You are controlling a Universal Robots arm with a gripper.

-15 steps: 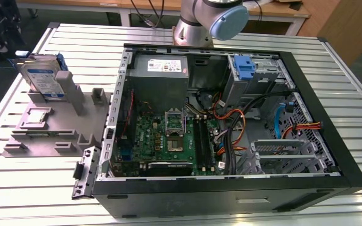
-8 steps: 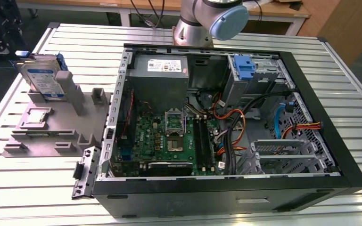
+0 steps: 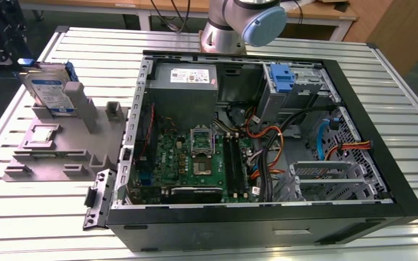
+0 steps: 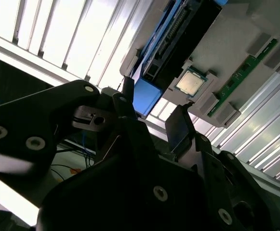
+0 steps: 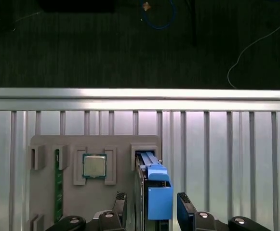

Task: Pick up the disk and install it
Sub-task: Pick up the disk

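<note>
The disk (image 3: pixel 49 89) stands on edge in a grey fixture (image 3: pixel 56 147) at the exterior view's left, silver with a white and blue label and a blue carrier. In the first wrist view the disk (image 5: pixel 153 185) shows edge-on with its blue carrier end toward the camera. My gripper (image 5: pixel 153 209) is open, one dark finger on each side of the disk with a small gap on both sides. In the second wrist view the gripper (image 4: pixel 152 109) straddles the blue carrier end of the disk (image 4: pixel 144 96) the same way.
An open computer case (image 3: pixel 405 163) lies on the slatted metal table (image 3: pixel 194 41), with a blue bracket (image 3: pixel 282 79) in its drive bay and a grey power supply (image 3: pixel 183 81). The fixture also holds a processor chip (image 5: pixel 94 166) and a green memory stick (image 5: pixel 58 185). The arm's base (image 3: pixel 227 27) stands behind the case.
</note>
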